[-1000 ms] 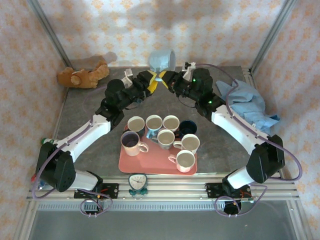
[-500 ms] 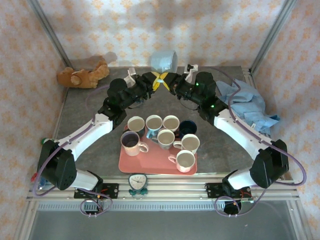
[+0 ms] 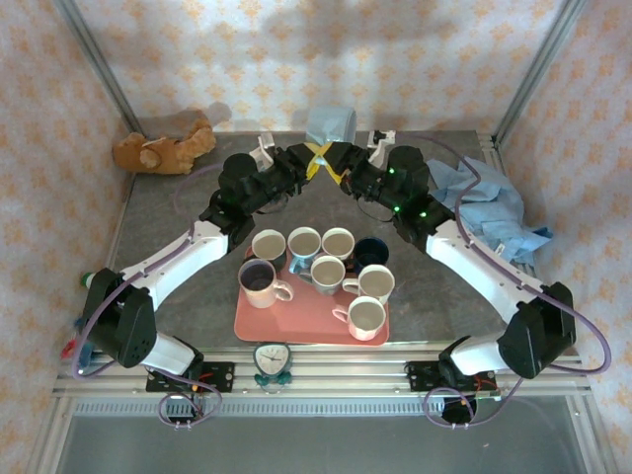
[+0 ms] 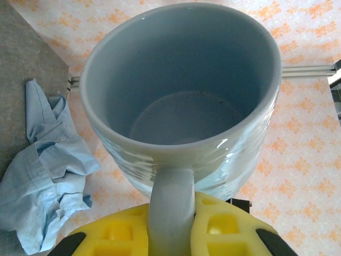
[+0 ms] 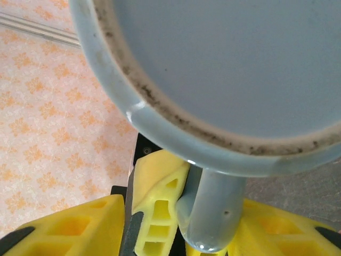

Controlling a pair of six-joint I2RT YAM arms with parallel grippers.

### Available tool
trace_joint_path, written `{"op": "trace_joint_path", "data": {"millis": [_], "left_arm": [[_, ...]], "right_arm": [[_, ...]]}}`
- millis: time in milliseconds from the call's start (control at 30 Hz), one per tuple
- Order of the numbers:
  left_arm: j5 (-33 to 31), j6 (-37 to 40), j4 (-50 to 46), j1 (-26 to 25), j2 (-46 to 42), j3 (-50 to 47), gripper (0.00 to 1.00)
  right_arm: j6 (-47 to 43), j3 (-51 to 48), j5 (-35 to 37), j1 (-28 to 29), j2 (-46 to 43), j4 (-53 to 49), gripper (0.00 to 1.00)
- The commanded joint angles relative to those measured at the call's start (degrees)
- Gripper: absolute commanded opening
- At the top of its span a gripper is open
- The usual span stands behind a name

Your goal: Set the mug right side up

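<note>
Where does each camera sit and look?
Top external: above, behind the arm bases, looking down on the grey table; both arms show.
Left wrist: on the left arm, facing into the pale blue ceramic mug; left gripper clamps its handle.
Right wrist: on the right arm, facing the mug's underside; right gripper open around the handle.
Shared: both wrist views show that handle.
</note>
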Motion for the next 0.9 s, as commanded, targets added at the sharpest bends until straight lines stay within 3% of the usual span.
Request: {"op": "trace_joint_path", "data": {"millis": [0, 167, 267, 500, 633, 867], "left_arm": [[-1.6, 4.2, 7.0, 0.4, -1.8, 1.6, 0.00], [-0.8, 8.2, 5.4, 0.3, -2.4, 2.5, 0.00], [0.3, 15.6, -1.8, 0.3, -4.1, 5.0, 0.00], [1.6, 39.6, -24.8, 0.3, -8.3, 11.8, 0.00], [6.5, 52.6, -33.2, 0.3, -9.5, 14.1, 0.00], [15.0, 80.9, -47.8, 0.4, -13.1, 14.8, 0.00]], "right_arm": [[-2.1, 0.8, 1.7, 0.1, -3.4, 1.1, 0.55], [-4.7, 0.8, 2.9, -1.0, -5.4, -4.4, 0.56], [-8.3, 1.2, 3.9, -1.9, -7.2, -11.2, 0.56], [-21.2, 3.4, 2.8, -7.6, -10.2, -30.4, 0.57], [-28.9, 5.3, 5.3, -12.0, -12.4, -41.1, 0.57], [-33.5, 4.0, 3.9, -22.0, -12.4, -47.6, 0.54]]}}
